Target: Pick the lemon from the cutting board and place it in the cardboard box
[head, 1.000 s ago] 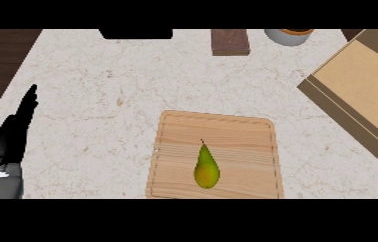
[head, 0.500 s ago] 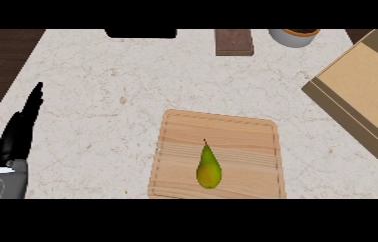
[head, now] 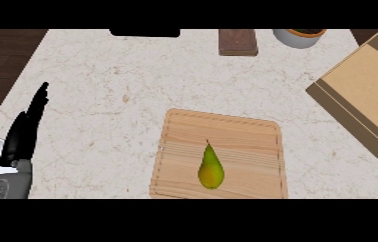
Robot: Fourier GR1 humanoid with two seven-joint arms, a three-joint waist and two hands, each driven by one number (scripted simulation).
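Well, one yellow-green, pear-shaped fruit (head: 210, 167), stem toward twelve o'clock, lies on the single pale wooden cutting board (head: 251, 136). One tan cardboard box (head: 354, 93) sits at three o'clock. The left hand (head: 22, 133) rests at nine o'clock, fingers straight, holding nothing, over speckled stone counter (head: 133, 81).

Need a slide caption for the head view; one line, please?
Pear-shaped fruit lies on the cutting board, cardboard box at right, left hand resting open.
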